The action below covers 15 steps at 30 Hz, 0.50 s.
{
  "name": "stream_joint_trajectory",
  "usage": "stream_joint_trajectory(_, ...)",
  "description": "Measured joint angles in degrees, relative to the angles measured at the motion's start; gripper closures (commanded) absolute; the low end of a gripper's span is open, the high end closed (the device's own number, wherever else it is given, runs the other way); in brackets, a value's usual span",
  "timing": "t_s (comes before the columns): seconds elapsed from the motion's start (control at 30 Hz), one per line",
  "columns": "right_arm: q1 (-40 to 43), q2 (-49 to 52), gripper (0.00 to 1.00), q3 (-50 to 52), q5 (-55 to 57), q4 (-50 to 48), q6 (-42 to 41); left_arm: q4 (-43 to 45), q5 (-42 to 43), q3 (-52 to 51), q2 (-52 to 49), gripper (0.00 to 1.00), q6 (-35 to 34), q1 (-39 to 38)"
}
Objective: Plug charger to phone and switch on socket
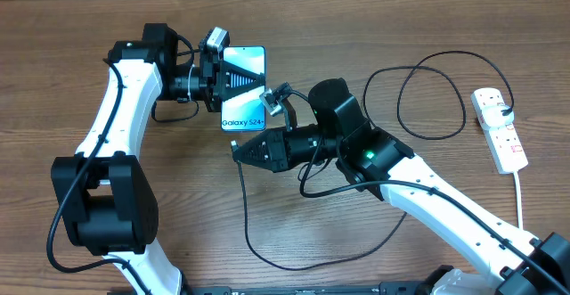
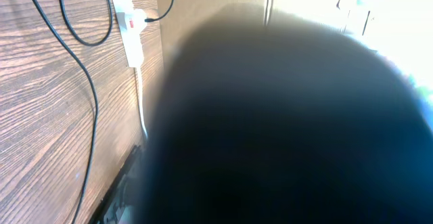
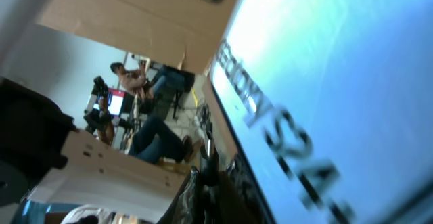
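1. Overhead: the phone [image 1: 251, 59] is held above the surface [image 1: 374, 28], screen up. Its long axis runs away from the robot, and the "Galaxy" end is nearer the robot.
2. Overhead: the left gripper [image 1: 233, 86] is clamped across the phone from its left edge.
3. Overhead: the right gripper [image 1: 242, 151] is closed on the charger [image 1: 244, 197] at its small tip end, just below the phone's near end. Contact between tip and phone cannot be made out.
4. Overhead: the socket [image 1: 500, 127] lies at the far right, lengthwise front to back, with the charger's white plug seated in it.
5. Left wrist: the view is mostly blocked by a dark blur [image 2: 284, 129], and the jaws are not shown. The socket and cable are seen at upper left.
6. Right wrist: the blue screen with "S24" fills the right side, very close.
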<state>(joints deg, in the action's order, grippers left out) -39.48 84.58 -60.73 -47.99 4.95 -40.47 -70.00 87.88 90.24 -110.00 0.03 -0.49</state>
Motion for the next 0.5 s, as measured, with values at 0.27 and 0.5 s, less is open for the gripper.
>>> stream_joint_trajectory(0.27,0.0,0.0,0.96,0.0,2.2,-1.2,-0.1,1.0,0.0,0.0,0.0,0.96,-1.6,0.6)
stream_joint_trajectory(0.5,0.0,0.0,0.96,0.0,4.8,-1.2,-1.5,1.1,0.0,0.0,0.0,0.96,-3.6,2.8)
